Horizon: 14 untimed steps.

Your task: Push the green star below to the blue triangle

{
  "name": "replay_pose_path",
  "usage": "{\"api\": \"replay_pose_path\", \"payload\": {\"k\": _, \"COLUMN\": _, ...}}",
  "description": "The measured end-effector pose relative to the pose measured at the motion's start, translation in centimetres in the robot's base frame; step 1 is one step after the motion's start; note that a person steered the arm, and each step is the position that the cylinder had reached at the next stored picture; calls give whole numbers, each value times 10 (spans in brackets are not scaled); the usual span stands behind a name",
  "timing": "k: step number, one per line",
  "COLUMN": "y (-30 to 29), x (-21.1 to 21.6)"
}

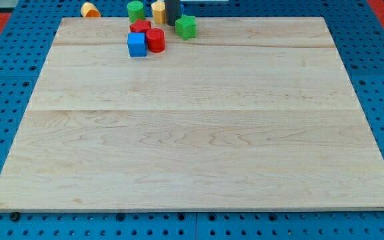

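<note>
The green star [186,27] lies near the view's top edge of the wooden board [192,133], right of the block cluster. My tip [172,24] is the lower end of a dark rod just left of the green star, close to it or touching it. I see no blue triangle; it may be hidden behind the rod. A blue cube [137,45] sits below-left of the tip.
A red cylinder [155,40] stands beside the blue cube, and a red block [140,27] sits above them. A green cylinder [135,10] and a yellow block [158,11] sit at the top edge. An orange block [89,9] lies off the board, top left.
</note>
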<state>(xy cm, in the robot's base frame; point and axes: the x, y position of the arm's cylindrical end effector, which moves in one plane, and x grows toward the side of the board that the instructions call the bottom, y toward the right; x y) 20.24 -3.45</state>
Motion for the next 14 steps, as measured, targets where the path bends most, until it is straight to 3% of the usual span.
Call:
{"api": "replay_pose_path", "payload": {"k": 1, "y": 46, "x": 1}}
{"api": "replay_pose_path", "payload": {"k": 4, "y": 161, "x": 89}}
{"api": "replay_pose_path", "payload": {"k": 5, "y": 137, "x": 95}}
{"api": "replay_pose_path", "payload": {"k": 8, "y": 59, "x": 48}}
{"api": "replay_pose_path", "payload": {"k": 9, "y": 71, "x": 83}}
{"api": "replay_pose_path", "payload": {"k": 10, "y": 35, "x": 93}}
{"api": "replay_pose_path", "payload": {"k": 14, "y": 43, "x": 37}}
